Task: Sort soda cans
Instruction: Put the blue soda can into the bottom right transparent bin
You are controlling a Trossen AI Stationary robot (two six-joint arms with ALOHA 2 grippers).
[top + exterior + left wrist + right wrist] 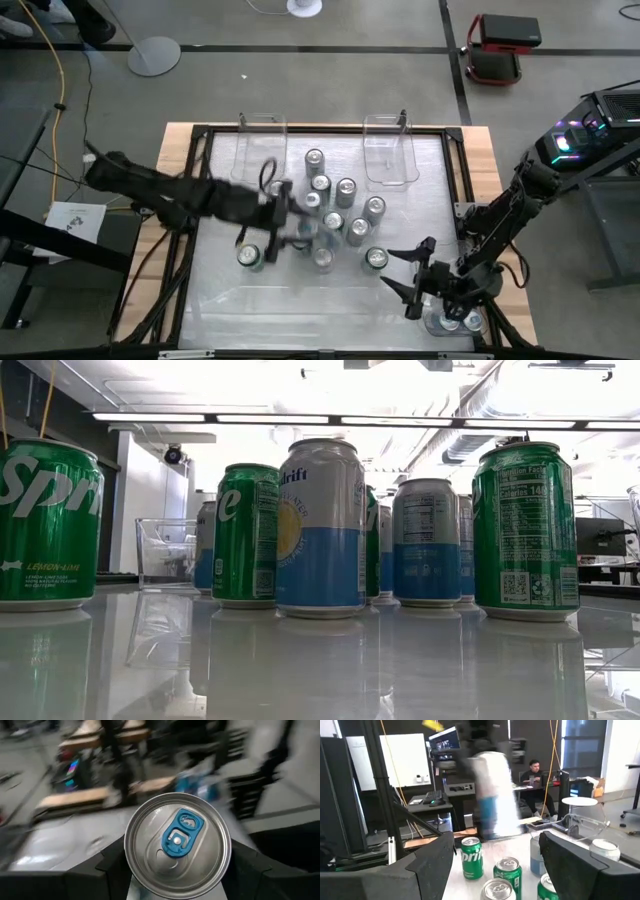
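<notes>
Holding a soda can with a blue pull tab (177,845) between its two fingers, the left gripper (272,205) is over the middle of the table (200,300), beside the cluster of soda cans (340,215) that stand there. The jaws are partly closed and press on the sides of this can, which looks lifted from the surface in the right wrist view. The step in hand seems to be the carrying of one picked can toward its bin. Two clear plastic bins (390,150) wait at the far edge of the table, but the next move probably calls for releasing the can high above the middle of the table, short of the bins. The right gripper (415,270) waits near the right front corner with its fingers wide apart and nothing between them.
</notes>
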